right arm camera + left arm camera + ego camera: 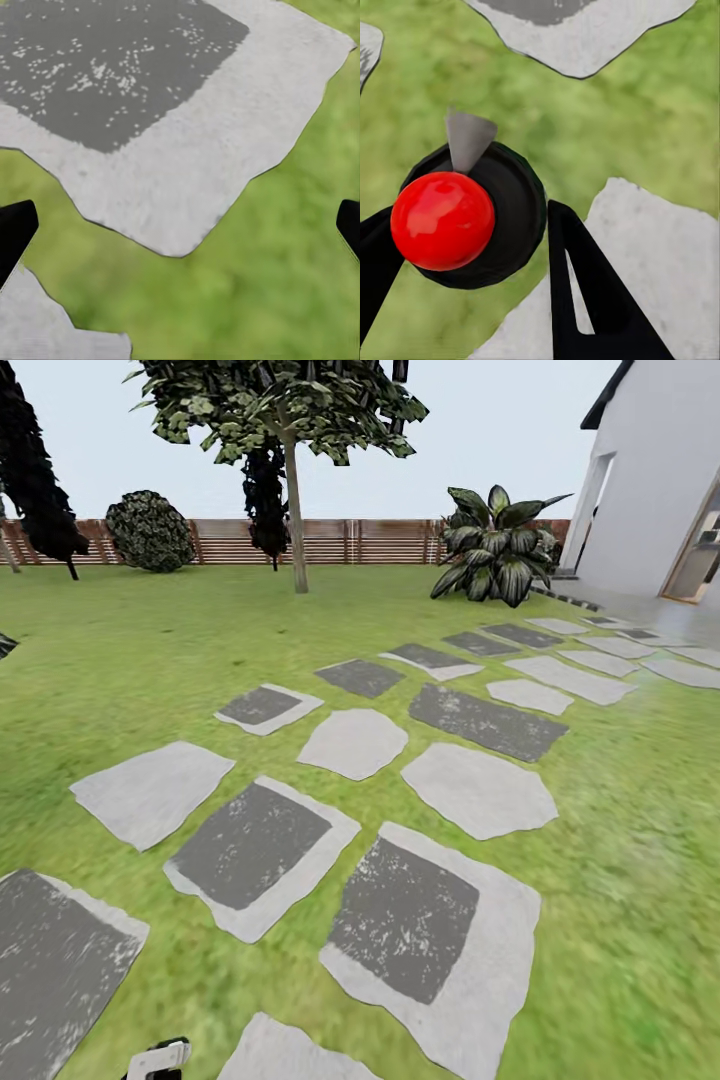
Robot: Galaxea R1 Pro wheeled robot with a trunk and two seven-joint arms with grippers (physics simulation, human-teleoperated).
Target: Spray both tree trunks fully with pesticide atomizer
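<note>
In the left wrist view, the pesticide atomizer (510, 217) is seen from above: a round black body, a glossy red ball top and a grey nozzle. My left gripper (469, 216) is shut on it, with one black finger (577, 285) pressed to each side, held above grass and a stepping stone. My right gripper (180, 225) is open, its fingertips (13, 225) far apart over grass and a grey stone. One tree (280, 400) stands far ahead on the lawn, its straight pale trunk (296, 530) bare low down.
Grey stepping stones (420, 920) cross the lawn toward a white house (660, 480) at the right. A slat fence (380, 540) closes the back. Black column trees (40, 480), a round bush (150, 530) and a broad-leafed plant (495, 550) stand along it.
</note>
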